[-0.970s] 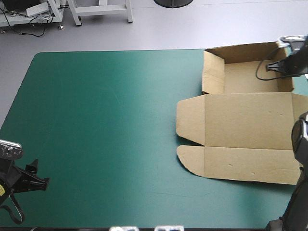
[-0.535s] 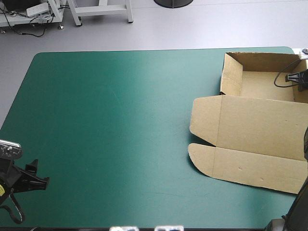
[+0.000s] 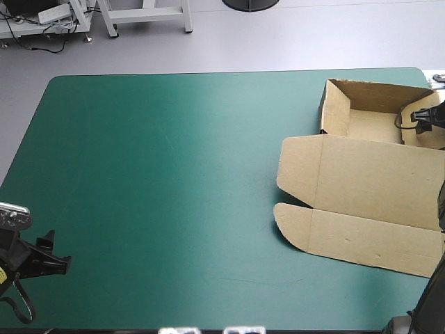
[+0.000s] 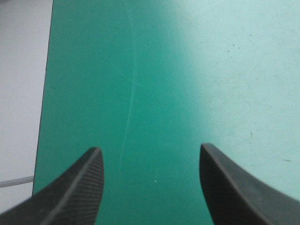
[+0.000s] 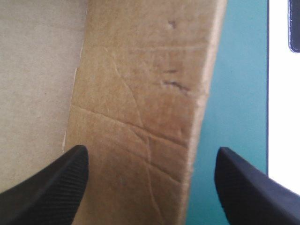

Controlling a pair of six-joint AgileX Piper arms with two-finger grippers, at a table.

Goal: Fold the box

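The box [image 3: 368,174] lies open as a tray, its walls raised and its lid [image 3: 361,236] flat on the tray's near side. My right gripper [image 5: 151,151] has its fingers wide apart astride the box's right wall [image 5: 140,93], with tray floor to one side and teal-green cover [image 3: 174,195] to the other; I cannot tell whether I touch the board. My left gripper [image 4: 150,148], fingers likewise spread, hangs over bare cover, well apart from the box.

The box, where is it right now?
High view: the box lies on the table's right side, tray in the far corner, the open right gripper at its right wall.
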